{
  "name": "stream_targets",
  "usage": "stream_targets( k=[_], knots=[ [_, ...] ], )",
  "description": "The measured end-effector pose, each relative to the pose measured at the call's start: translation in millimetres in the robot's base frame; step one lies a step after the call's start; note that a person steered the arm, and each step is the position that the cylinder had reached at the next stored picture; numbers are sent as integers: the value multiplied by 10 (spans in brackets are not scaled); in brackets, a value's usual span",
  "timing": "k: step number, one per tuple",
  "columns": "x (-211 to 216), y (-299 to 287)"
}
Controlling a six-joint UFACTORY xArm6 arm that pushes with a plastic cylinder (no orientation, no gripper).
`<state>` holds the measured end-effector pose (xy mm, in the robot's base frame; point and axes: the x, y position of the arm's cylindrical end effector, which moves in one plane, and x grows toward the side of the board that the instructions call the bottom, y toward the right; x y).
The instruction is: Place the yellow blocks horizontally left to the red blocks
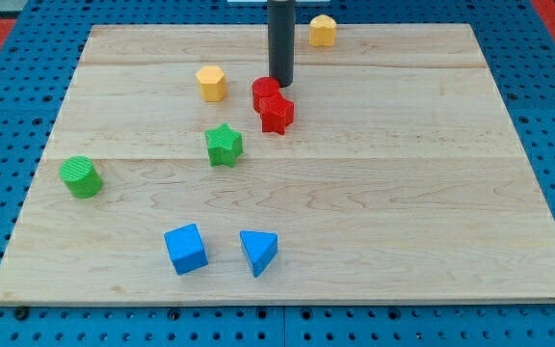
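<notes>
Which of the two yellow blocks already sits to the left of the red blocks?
The yellow block at the view's left of the red blocks. The other yellow block lies near the board's top edge, right of my tip.

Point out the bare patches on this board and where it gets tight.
Free: everything right of the red star, and the strip above the blue cube and blue triangle. Crowded: my tip beside the red cylinder, near the yellow hexagon.

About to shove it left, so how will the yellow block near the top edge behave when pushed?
The yellow block looks rigid, squat and flat-sided, so it should slide, not roll or tip. It likely twists if my tip strikes off-centre. The wooden board looks smooth, so expect easy sliding.
</notes>
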<state>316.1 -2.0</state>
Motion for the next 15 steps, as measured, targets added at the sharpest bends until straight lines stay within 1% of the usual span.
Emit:
stream_targets(
  k=[1,2,3,4,5,6,7,8,9,10,11,12,13,14,15],
  knots=[
    [-129,306],
    [-338,1036],
    [-536,1230],
    [-1149,1313],
    [-1226,1147],
    [-1110,14],
    [-1009,-1281],
    [-716,-2154],
    [-1080,-2081],
    [-1115,-1556],
    [-507,-1639],
    [13,-2284],
    [124,-2384],
    [-219,-2112],
    [-47,-1669]
  ],
)
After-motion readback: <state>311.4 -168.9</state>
